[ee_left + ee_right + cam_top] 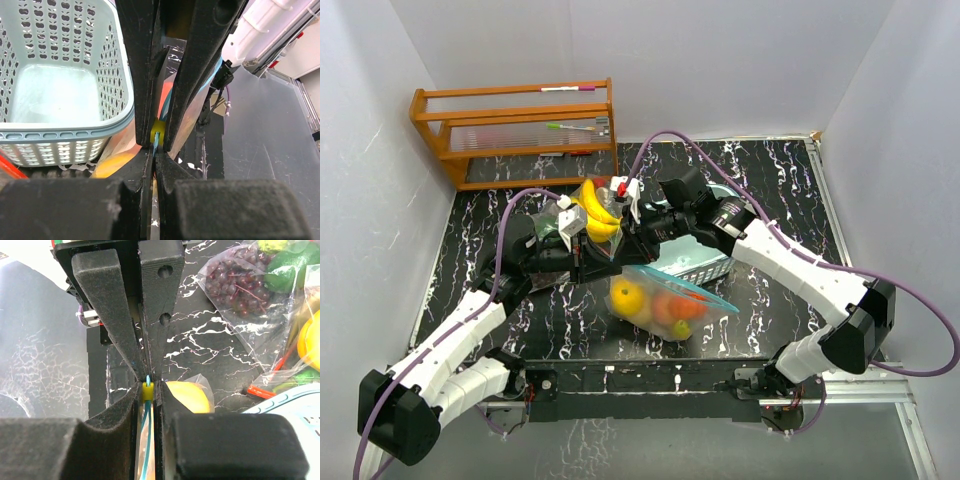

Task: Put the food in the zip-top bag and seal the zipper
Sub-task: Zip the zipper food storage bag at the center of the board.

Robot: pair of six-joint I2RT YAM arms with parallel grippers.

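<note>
The clear zip-top bag lies at mid-table with food inside: a yellow lemon, an orange and a small green fruit. Its blue zipper strip runs along the top edge. My two grippers meet at the bag's left corner. The right gripper is shut on the yellow slider, with the blue strip trailing from it. My left gripper is shut on the bag's edge just beyond the slider. Bananas lie outside the bag, behind the grippers.
A pale blue perforated basket stands right behind the bag, under the right arm. Purple grapes and green fruit sit in clear plastic beside the bananas. A wooden rack stands at the back left. White walls close in the table.
</note>
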